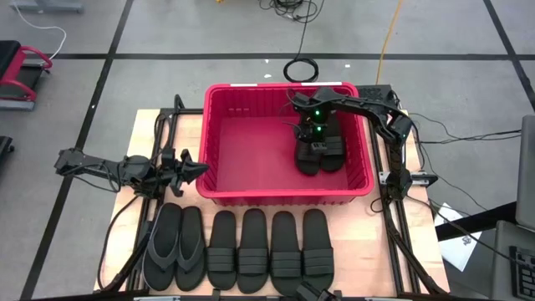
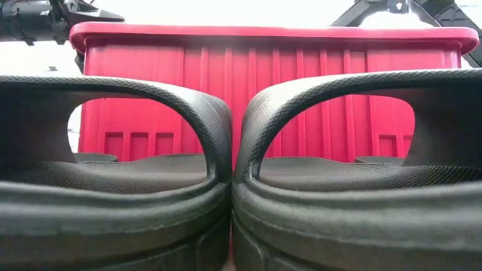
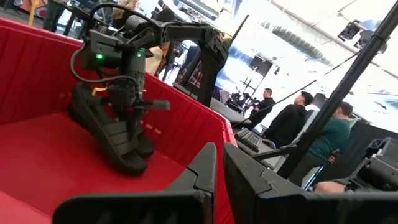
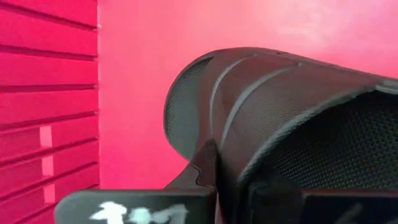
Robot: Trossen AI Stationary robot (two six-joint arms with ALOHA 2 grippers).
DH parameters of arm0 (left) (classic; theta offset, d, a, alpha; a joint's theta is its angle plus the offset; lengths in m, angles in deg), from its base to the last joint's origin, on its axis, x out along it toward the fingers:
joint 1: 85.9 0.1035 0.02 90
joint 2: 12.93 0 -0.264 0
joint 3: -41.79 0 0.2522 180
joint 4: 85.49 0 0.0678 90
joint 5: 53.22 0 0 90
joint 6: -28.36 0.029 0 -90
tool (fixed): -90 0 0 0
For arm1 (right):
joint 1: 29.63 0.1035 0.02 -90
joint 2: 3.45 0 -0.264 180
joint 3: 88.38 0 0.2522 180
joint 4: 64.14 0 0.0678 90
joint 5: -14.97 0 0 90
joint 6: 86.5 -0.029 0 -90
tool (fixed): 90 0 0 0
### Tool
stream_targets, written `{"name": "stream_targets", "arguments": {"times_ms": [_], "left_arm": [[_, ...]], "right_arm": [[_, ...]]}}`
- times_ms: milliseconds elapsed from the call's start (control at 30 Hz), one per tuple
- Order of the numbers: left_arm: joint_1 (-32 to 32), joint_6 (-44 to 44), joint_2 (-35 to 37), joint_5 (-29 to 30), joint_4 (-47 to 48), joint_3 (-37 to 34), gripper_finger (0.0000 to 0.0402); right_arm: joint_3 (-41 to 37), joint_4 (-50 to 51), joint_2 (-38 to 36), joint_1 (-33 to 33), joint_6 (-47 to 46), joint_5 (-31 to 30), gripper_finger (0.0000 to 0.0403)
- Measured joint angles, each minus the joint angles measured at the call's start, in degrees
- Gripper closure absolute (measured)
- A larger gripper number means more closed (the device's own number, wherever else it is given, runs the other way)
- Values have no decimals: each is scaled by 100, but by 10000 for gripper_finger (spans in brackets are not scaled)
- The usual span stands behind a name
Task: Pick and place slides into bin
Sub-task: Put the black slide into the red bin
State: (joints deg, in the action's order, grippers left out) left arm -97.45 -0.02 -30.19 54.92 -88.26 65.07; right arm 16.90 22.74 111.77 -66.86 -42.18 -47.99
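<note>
Right jaws clamped on a slide (image 1: 320, 150) inside the bin (image 1: 242, 192); left closed, idle. Next: release.

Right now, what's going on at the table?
The right tool is down inside the red bin, shut on the strap of a black slide, with a second slide beside it on the bin floor. The left tool waits shut at the bin's left outer wall, holding nothing. Two flip-flops and four more slides lie in a row on the table in front of the bin.
</note>
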Motion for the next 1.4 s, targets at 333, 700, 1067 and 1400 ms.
{"name": "stream_targets", "arguments": {"times_ms": [333,700,1067,1400], "left_arm": [[0,64,2,33,1,0,376],[0,-71,2,47,0,0,376],[0,-173,1,47,2,0,376],[0,-141,2,40,33,0,376]], "right_arm": [[-4,-38,0,4,494,-62,399],[-9,-252,53,-20,929,-22,399],[-2,-563,365,-107,690,-310,399],[-11,-933,345,-101,254,-653,330]]}}
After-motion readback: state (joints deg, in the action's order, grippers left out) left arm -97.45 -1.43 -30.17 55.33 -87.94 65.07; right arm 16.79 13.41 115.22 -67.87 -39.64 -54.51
